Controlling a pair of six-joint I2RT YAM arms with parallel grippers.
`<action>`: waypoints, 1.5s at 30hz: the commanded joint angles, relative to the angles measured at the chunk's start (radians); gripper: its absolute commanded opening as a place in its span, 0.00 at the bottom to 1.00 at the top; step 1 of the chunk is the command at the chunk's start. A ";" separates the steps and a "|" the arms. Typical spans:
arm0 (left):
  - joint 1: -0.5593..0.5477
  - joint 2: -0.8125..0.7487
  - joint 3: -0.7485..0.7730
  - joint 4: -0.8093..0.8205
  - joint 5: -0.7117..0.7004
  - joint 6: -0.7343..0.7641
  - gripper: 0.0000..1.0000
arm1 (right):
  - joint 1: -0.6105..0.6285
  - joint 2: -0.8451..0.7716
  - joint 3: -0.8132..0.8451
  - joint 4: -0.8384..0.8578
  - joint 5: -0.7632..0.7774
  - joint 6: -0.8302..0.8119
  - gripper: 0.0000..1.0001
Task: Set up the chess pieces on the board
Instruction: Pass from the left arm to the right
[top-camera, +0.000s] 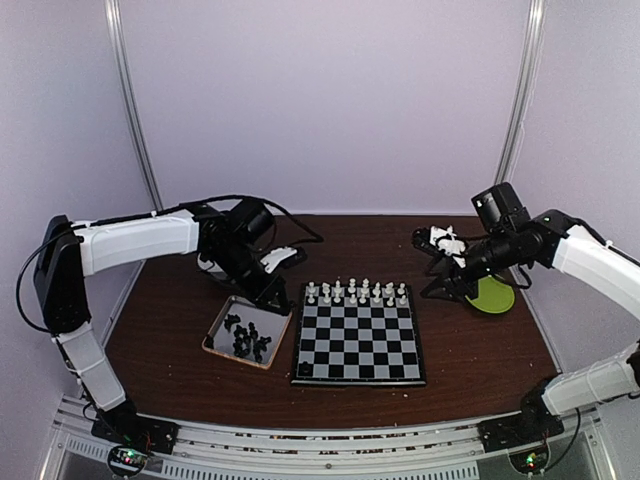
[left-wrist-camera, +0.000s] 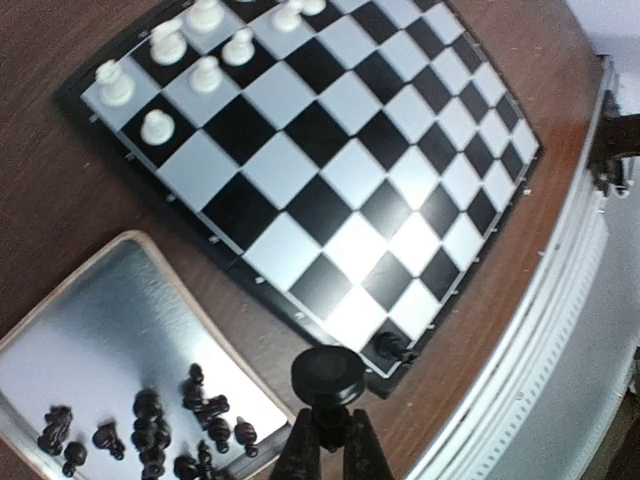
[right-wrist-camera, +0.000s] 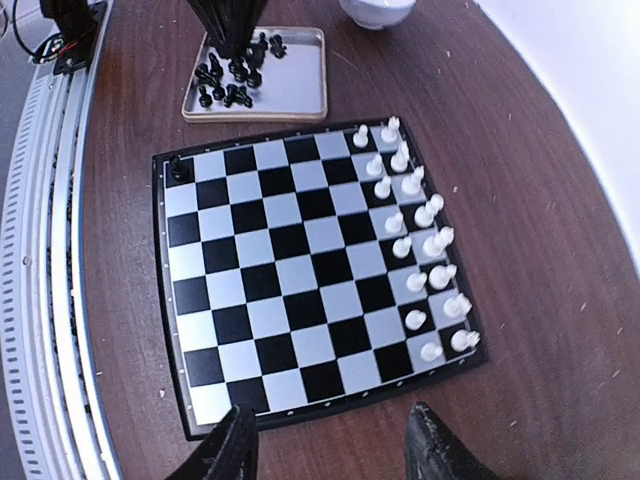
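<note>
Left fingers (left-wrist-camera: 303, 452): pinched shut, apparently on a small black pawn (left-wrist-camera: 326, 374).
Right fingers (right-wrist-camera: 232, 450): apart, empty, beside the black-and-grey checked chessboard (right-wrist-camera: 300, 270).

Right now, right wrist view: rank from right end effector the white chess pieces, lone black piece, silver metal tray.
1. White chess pieces, right edge of the chequered board.
2. Lone black chess piece, board's far-left corner.
3. Silver metal tray, beyond the board.
</note>
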 joint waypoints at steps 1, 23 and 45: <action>-0.013 0.031 0.119 -0.027 0.254 0.056 0.01 | 0.136 0.053 0.168 -0.097 0.144 -0.181 0.49; -0.097 0.159 0.345 -0.198 0.507 0.090 0.03 | 0.634 0.392 0.446 -0.027 0.633 -0.478 0.53; -0.119 0.173 0.377 -0.206 0.517 0.083 0.04 | 0.681 0.417 0.437 -0.036 0.611 -0.471 0.13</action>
